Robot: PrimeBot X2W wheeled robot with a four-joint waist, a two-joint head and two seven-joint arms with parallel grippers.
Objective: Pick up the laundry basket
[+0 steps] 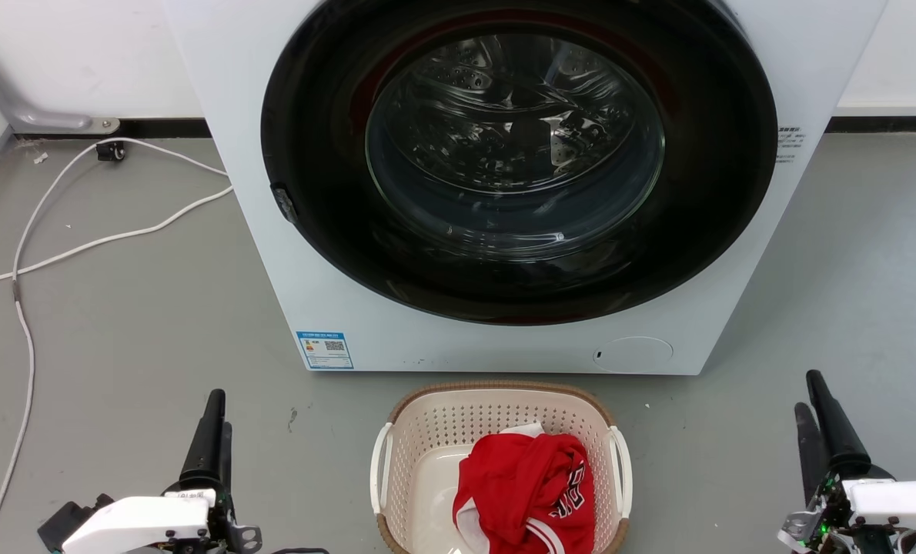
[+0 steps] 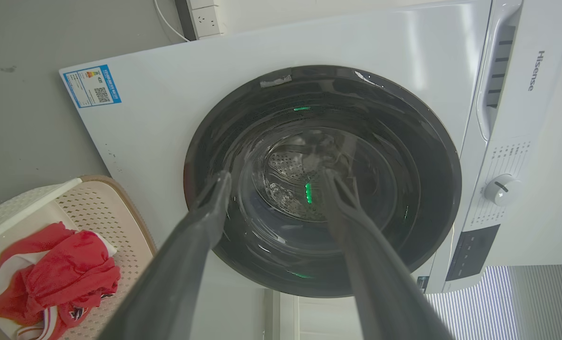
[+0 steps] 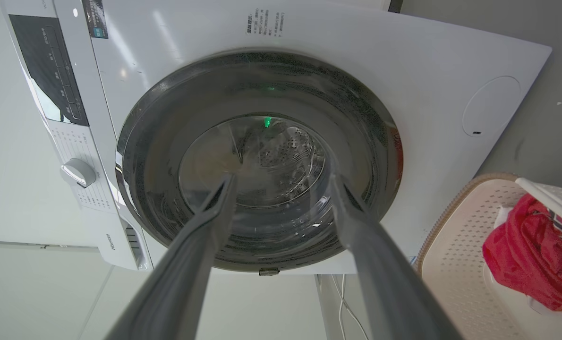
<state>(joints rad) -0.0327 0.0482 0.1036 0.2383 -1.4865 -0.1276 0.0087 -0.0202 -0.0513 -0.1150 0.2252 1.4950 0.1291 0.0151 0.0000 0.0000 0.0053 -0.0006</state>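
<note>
Both agape: left pincer [image 1: 221, 410], right pincer [image 1: 807, 391], flanking laundry basket [image 1: 436, 431]

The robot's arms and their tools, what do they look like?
Both arms end in glossy white forearm shells. The left tool and right tool each carry two long, dark, tapering fingers. Bare metal brackets sit at the wrists; small green lights glow at the right one.

"Hisense" logo [image 2: 538, 71] on washing machine [image 2: 404, 42] top panel, blue-edged sticker [image 1: 325, 350] with QR code low on its front, print too small to read, grey text block [image 1: 789, 144] upper front unreadable, red jersey [image 1: 527, 477] lettering only partly visible
</note>
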